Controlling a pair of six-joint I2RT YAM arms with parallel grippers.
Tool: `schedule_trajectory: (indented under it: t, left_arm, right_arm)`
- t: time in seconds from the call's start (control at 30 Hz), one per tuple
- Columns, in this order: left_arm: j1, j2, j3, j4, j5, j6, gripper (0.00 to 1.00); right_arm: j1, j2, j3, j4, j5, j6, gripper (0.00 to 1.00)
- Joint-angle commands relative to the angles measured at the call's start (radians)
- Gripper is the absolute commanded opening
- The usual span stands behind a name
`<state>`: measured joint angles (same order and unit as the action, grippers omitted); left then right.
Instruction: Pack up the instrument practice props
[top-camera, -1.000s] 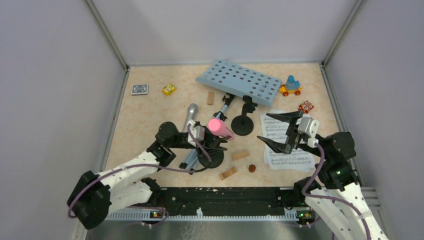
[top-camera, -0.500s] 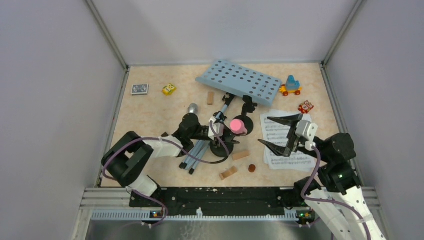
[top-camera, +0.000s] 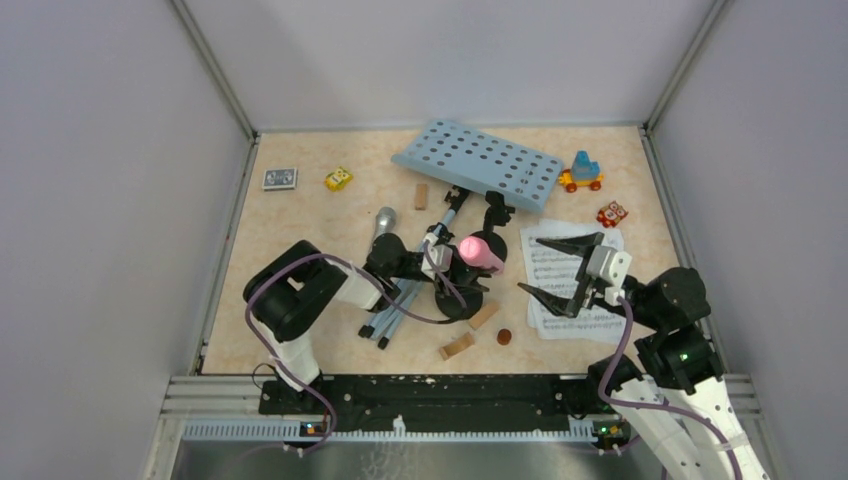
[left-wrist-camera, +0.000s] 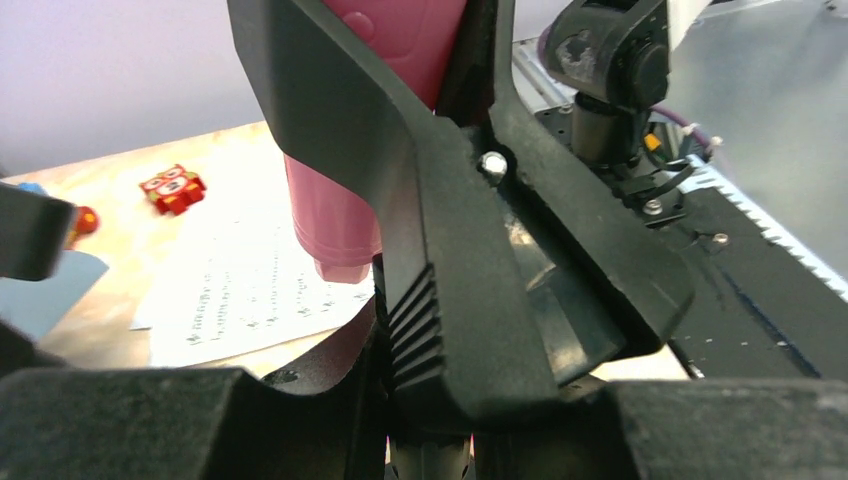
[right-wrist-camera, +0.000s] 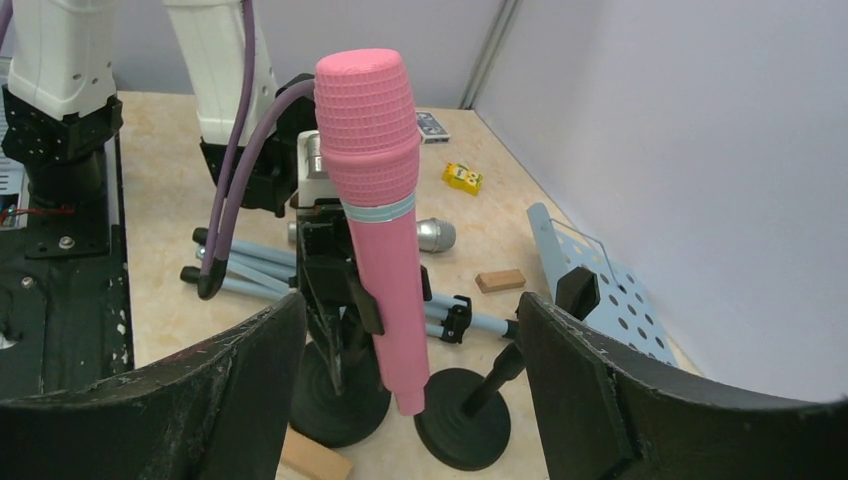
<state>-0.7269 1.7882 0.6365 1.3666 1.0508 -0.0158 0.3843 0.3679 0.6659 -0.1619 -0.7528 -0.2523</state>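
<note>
My left gripper (top-camera: 440, 262) is shut on the stem of a black mic holder (top-camera: 458, 300) that carries the pink microphone (top-camera: 480, 252). The holder stands upright with its base on the table (right-wrist-camera: 340, 395), and the microphone stands in it (right-wrist-camera: 375, 200). The second black mic holder (right-wrist-camera: 465, 430) stands just behind it, empty. My right gripper (top-camera: 560, 270) is open and empty over the left edge of the sheet music (top-camera: 590, 295), facing the pink microphone. The silver microphone (top-camera: 384, 220) lies flat. The pale blue music rack (top-camera: 480, 165) lies at the back, with its tripod legs (top-camera: 395, 305) folded under my left arm.
Wooden blocks lie at the front (top-camera: 457, 346), beside the holder base (top-camera: 484, 314) and near the rack (top-camera: 421, 195). A small brown round piece (top-camera: 504, 336) lies nearby. A yellow toy (top-camera: 338, 179), a small card (top-camera: 280, 178), a toy vehicle (top-camera: 583, 172) and a red toy (top-camera: 612, 213) sit at the back.
My left arm has stretched out and moved the holder with the pink microphone to the right, close to the second holder. My right gripper has drifted slightly down and stayed open.
</note>
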Motion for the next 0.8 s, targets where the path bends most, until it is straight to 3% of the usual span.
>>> schedule_trajectory:
  t: [0.0,0.07,0.17,0.33,0.53,0.77]
  left_arm:
    - [-0.037,0.010,-0.011,0.286,0.012,-0.119,0.03]
    - [-0.045,0.013,-0.021,0.284,0.006,-0.124,0.07]
    - [-0.045,0.009,-0.050,0.277,-0.027,-0.113,0.23]
    - [-0.045,-0.026,-0.091,0.209,-0.080,-0.064,0.62]
    - [-0.042,-0.081,-0.134,0.142,-0.114,-0.026,0.97]
    - [-0.042,-0.166,-0.218,0.132,-0.215,-0.048,0.99]
  right_arm:
    - [0.007,-0.003,0.014,0.023,0.005,-0.002,0.77]
    - [0.006,0.001,0.015,0.025,0.005,0.002,0.77]
    - [0.006,0.001,0.018,0.020,0.006,0.002,0.77]
    - [0.007,0.001,0.023,0.003,0.008,-0.008,0.77]
    - [0.006,0.003,0.031,-0.007,-0.011,-0.013,0.77]
    - [0.006,0.032,0.054,-0.049,-0.099,-0.030,0.77]
